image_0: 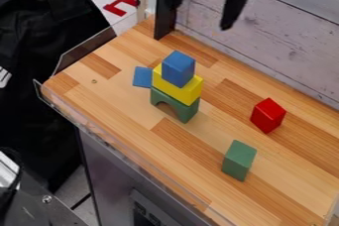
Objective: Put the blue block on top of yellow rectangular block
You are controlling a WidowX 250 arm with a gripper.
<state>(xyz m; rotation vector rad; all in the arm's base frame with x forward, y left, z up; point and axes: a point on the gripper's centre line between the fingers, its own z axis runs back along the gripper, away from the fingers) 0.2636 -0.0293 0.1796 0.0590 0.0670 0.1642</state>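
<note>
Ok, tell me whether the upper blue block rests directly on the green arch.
No, the yellow block lies between the blue block and the green arch.

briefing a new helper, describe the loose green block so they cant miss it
On the wooden tabletop, a stack stands topped by a blue cube. Nearer the camera, the solid green rectangular block sits alone. Unlike the green arch block at the stack's base, it has no cutout.

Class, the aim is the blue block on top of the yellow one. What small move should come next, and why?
Probably ease the gripper up and away, leaving the stack alone: the blue block sits on the yellow block, and the open fingers hold nothing.
</note>
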